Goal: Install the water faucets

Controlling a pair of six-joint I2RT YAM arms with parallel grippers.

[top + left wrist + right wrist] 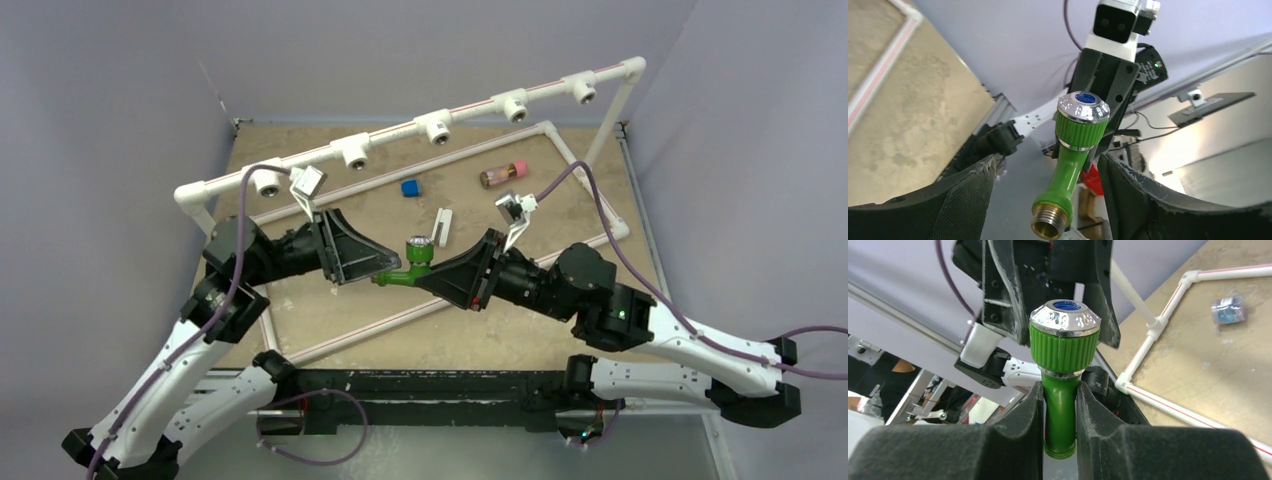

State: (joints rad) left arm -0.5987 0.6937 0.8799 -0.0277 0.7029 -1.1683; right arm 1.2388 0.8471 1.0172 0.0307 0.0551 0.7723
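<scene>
Top external view: at the centre of the frame my two grippers meet above the tan table. The small bright green plastic faucet, with its chrome-ringed knob, hangs between them, clear of the surface. My right gripper is clamped on the faucet's green stem. In the right wrist view the two black pads squeeze the stem from both sides at lower centre, with the knob above them. My left gripper is spread wide. In the left wrist view its fingers flank the brass threaded end at lower centre without touching it. A white plastic pipe frame with a row of sockets crosses the upper part of the frame.
</scene>
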